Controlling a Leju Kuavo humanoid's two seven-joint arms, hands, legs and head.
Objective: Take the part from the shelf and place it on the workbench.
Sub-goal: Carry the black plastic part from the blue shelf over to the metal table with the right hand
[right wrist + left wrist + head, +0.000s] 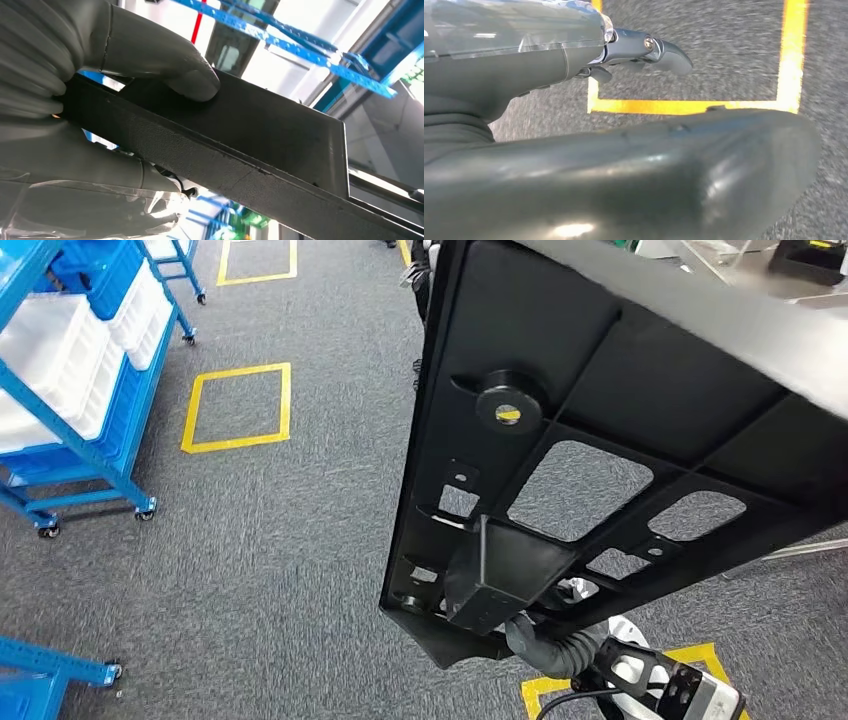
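one black panel, clamped by right hand fingers; left hand fingers open and empty; risk: long overhang slips, striking surface edge.

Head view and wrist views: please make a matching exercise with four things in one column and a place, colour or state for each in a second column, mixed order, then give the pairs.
Things:
1. black part
2. right hand
3. blue shelf cart
4. floor square

Descriptions:
A. outlined in yellow tape
B. holds white bins
C. grips the part's edge
D. carried over grey carpet, ribbed with cut-outs

Pairs: 1-D, 2-C, 3-B, 4-A
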